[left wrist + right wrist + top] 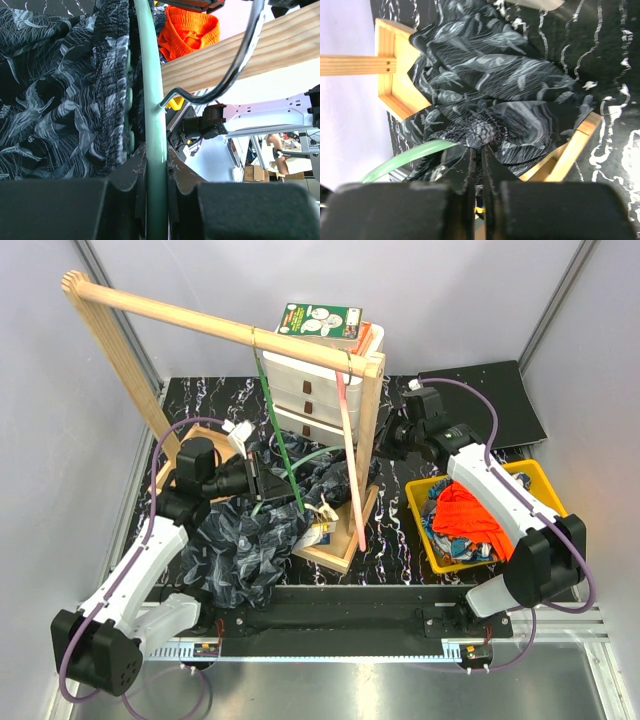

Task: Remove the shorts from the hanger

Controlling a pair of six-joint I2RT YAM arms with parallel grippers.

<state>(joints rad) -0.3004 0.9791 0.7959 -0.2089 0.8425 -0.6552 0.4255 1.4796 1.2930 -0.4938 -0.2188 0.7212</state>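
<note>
Black marbled table (395, 545): dark shorts (240, 545) hide part of the green hanger (154, 115).

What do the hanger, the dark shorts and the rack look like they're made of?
The hanger looks like smooth mint-green plastic, with a shiny bent metal hook. The dark shorts are soft matte cloth, printed, creased and gathered. The rack seems pale bare wood; its grain shows.

We see a black marbled table (392, 535) carrying a wooden rack base (335, 550), a yellow bin (418, 510), white drawers (300, 380) and dark patterned shorts (235, 550)
</note>
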